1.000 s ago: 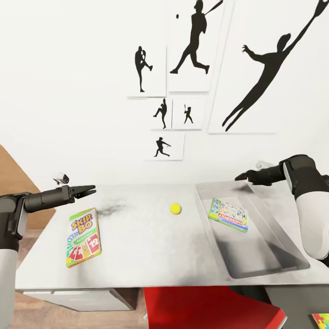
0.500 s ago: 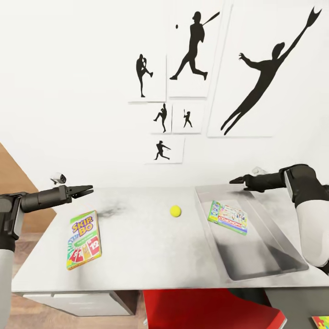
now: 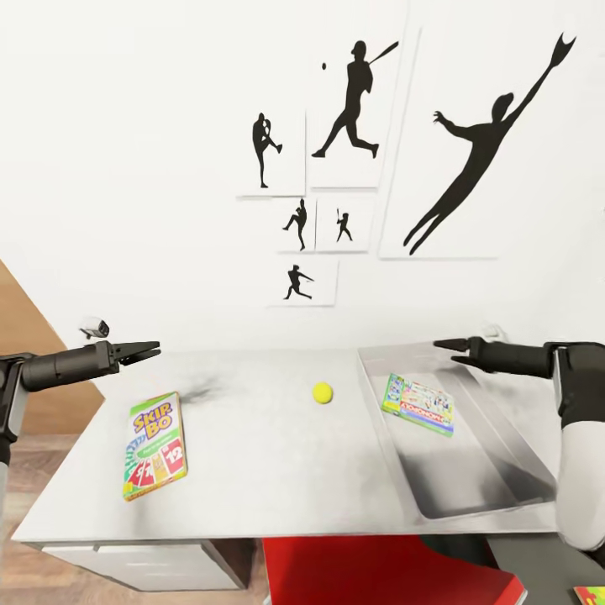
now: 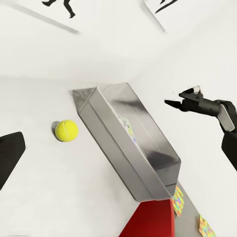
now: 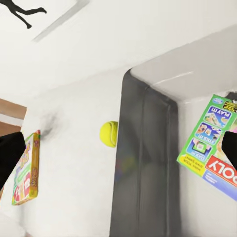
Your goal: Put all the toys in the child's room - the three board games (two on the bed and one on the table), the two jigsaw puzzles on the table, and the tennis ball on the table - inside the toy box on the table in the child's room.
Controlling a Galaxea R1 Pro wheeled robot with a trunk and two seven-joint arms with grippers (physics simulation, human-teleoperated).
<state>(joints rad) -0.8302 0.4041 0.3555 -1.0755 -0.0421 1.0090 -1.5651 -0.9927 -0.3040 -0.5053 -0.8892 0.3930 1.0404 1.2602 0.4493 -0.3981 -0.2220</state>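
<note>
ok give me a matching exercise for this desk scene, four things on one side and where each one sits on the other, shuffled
Things:
1. SKIP-BO box
2. tennis ball
3. Monopoly box
4. right gripper

Places:
A. lying inside the toy box
B. in the air above the toy box's far end
C. flat on the table, on the robot's left side
D. on the bare table top between the card box and the toy box

Pairs: 1-C, 2-D, 3-A, 4-B
</note>
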